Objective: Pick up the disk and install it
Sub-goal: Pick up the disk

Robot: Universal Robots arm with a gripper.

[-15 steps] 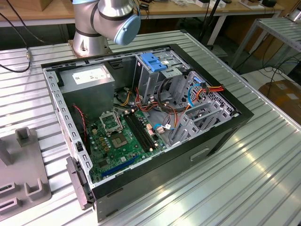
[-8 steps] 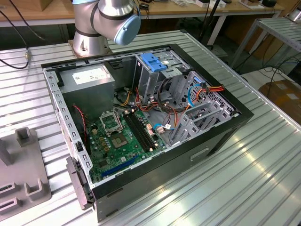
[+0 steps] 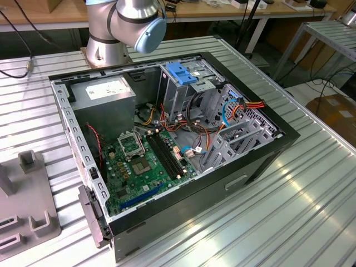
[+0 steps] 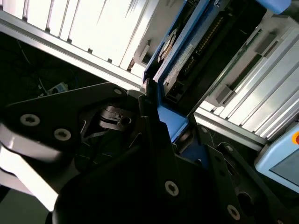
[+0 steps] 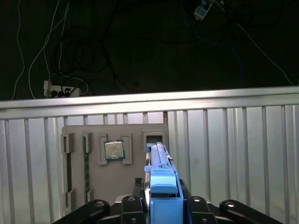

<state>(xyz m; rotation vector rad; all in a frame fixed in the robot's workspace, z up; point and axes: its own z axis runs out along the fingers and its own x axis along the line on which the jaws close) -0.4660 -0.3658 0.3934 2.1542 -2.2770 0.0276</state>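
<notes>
Disk held over the grey tray.
In the first wrist view the gripper [image 5: 161, 210] is clamped on the disk [image 5: 160, 179], apparently standing on its edge, its long axis pointing straight away from the gripper toward the tray [image 5: 117, 186].

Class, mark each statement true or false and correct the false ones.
1. The black computer case lies open, its green motherboard exposed. True.
2. The blue-railed grey hard disk lies flat on that motherboard. False: in the first wrist view it stands edge-on at the grey plastic tray.
3. A square silver processor chip sits in that tray. True.
4. The case rests on a wooden floor. False: on a ribbed aluminium table.
5. A blue plastic bracket tops the metal drive cage. True.
</notes>
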